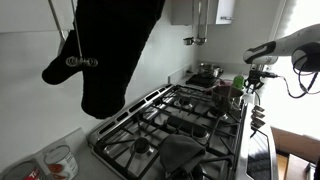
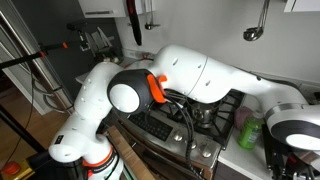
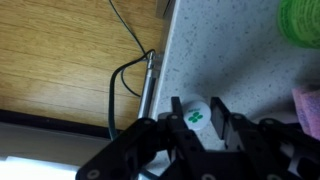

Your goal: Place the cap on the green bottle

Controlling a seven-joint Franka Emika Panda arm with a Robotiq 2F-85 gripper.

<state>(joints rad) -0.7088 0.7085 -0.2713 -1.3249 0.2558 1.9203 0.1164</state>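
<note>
- Gripper (image 3: 197,118): I am gripping the white cap (image 3: 194,110) with my fingers partly closed, one pressing each side.
- Cap: I cannot tell whether it is touching the speckled grey counter (image 3: 230,55) beneath it.
- Green bottle (image 3: 302,20): it is sitting at 2 o'clock from the cap, well apart and cut off by the frame edge. In an exterior view (image 2: 248,130) it is standing upright beside the stove (image 2: 212,116).
- Black cable (image 3: 125,75): it is trailing over the wooden floor (image 3: 60,60) at 10 o'clock.
</note>
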